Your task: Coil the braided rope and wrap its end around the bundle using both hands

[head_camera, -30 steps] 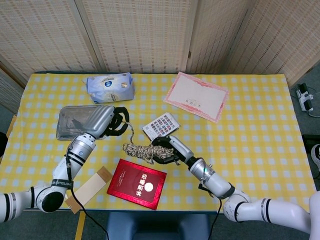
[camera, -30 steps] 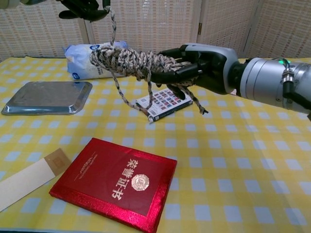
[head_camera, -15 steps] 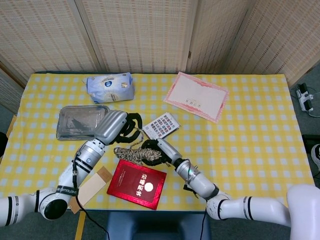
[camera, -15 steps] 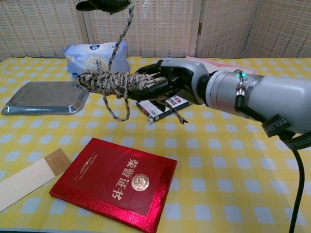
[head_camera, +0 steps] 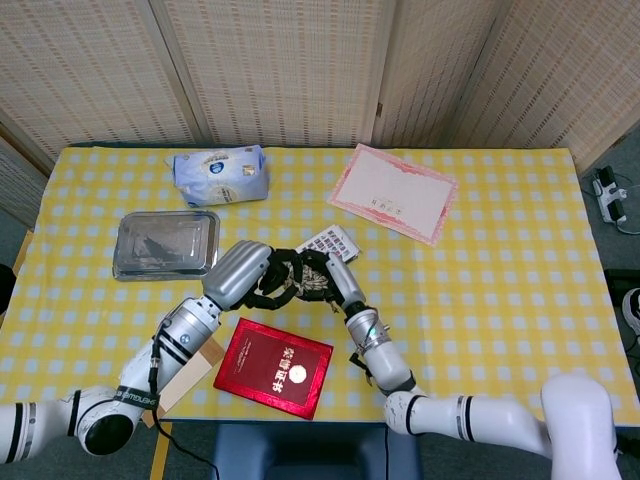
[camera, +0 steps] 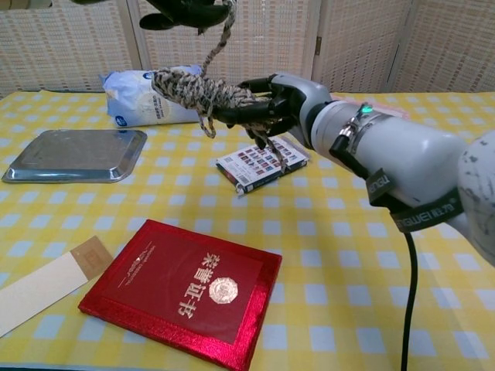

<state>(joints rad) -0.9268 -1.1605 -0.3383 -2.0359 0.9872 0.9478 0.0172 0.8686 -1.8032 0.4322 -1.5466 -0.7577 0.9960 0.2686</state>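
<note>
Hands are working aloft: right hand (camera: 267, 104) is gripping the coiled speckled braided rope bundle (camera: 197, 89) above the yellow-checked counter (camera: 371, 255); left hand (camera: 189, 11) is pinching its free end, apparently for wrapping.

Table (head_camera: 520, 300) under yellow-and-white checked cloth. Woven beige screen panels (head_camera: 270, 70) directly behind table. Grey floor (head_camera: 625, 165) right of table; even light.
</note>
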